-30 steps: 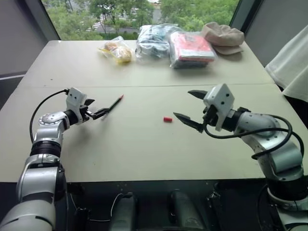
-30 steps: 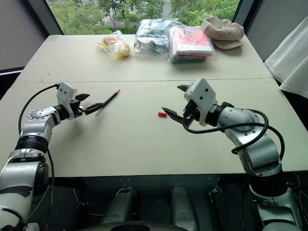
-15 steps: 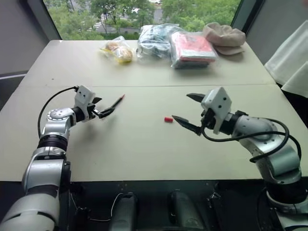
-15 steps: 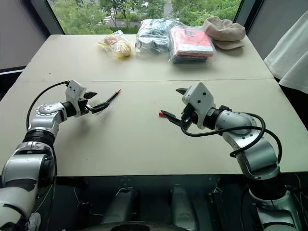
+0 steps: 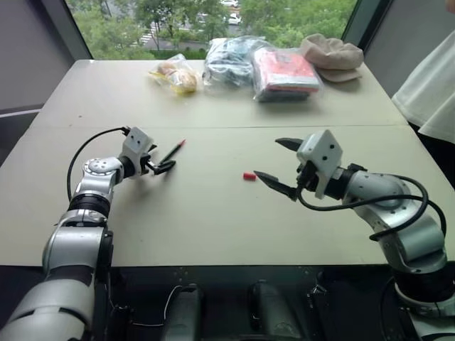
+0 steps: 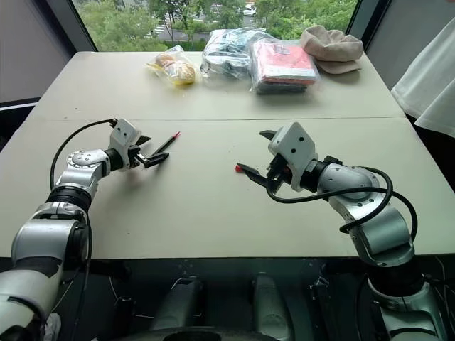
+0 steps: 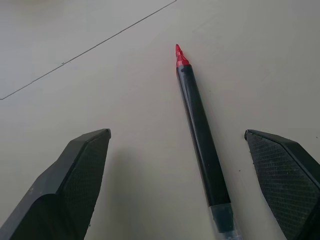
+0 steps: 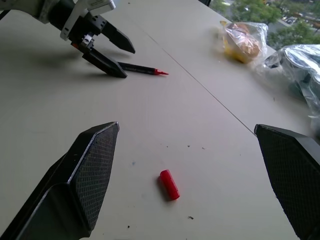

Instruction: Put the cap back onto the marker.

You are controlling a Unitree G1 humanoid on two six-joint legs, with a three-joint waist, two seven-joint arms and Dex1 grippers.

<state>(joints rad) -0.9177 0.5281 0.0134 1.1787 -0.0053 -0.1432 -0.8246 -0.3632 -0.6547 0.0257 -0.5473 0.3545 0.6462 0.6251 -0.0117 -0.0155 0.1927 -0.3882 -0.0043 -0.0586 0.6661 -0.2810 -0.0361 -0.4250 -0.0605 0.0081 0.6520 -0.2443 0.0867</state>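
Note:
The marker (image 7: 200, 135), a thin black stick with a bare red tip, lies on the beige table (image 5: 213, 220) left of centre. My left gripper (image 5: 165, 162) is open and low over the table. Its two fingers straddle the marker's rear end without touching it, and the red tip points away from it. The cap (image 5: 247, 175), a tiny red cylinder, lies on its side near the table's middle. My right gripper (image 5: 268, 157) hovers open just right of the cap, above the table, with the cap (image 8: 169, 184) lying ahead between its fingers.
Along the table's far edge lie a yellow food bag (image 5: 174, 74), a clear plastic bag (image 5: 227, 57), a red packet (image 5: 284, 71) and a beige hat (image 5: 330, 53). A white cloth (image 5: 434, 92) hangs at the right edge. A seam (image 5: 234, 128) crosses the table.
My left gripper has moved right toward the marker and now brackets its rear end. The marker, the cap and my right gripper have stayed put.

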